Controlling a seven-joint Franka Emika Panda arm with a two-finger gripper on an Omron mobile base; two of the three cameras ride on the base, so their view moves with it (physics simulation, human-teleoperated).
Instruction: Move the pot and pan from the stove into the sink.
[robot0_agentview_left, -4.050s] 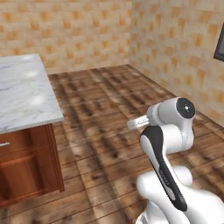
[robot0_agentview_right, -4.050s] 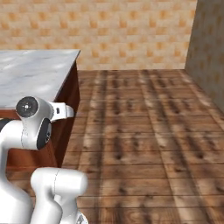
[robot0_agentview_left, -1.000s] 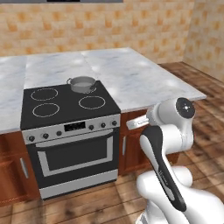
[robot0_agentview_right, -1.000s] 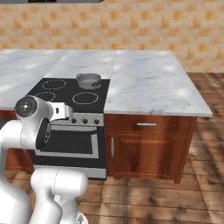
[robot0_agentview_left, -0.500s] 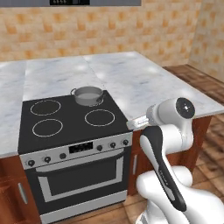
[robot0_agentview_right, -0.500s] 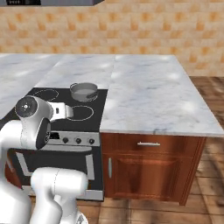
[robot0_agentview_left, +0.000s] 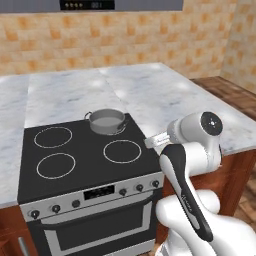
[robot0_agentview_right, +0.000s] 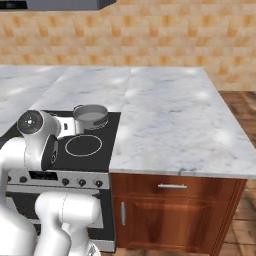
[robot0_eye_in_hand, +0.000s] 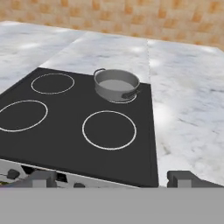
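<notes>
We see the pot sitting upright on the back right burner of the stove, close to the cooktop's rear edge and just beside the marble counter that runs off to the right. It is a small dull grey pot with a loop handle on each side, and nothing is touching it. From the hand camera the pot covers most of its burner ring, with a sliver of the white ring showing under its front edge, while the other three rings lie bare on the black glass. Our gripper is spread wide, its two dark fingertips far apart at the bottom of the hand view, and it holds nothing. It hangs in front of the stove's near edge, facing across the cooktop toward the pot and well apart from it. In the left base view our white arm stands folded at the front right corner of the stove, above the knob panel. In the right base view the pot shows just past the arm's joint, and the counter stretches to the right over a wooden cabinet with a drawer and a door. A tiled wall in orange and tan rises behind the counter, and a grey hood hangs above the stove.
</notes>
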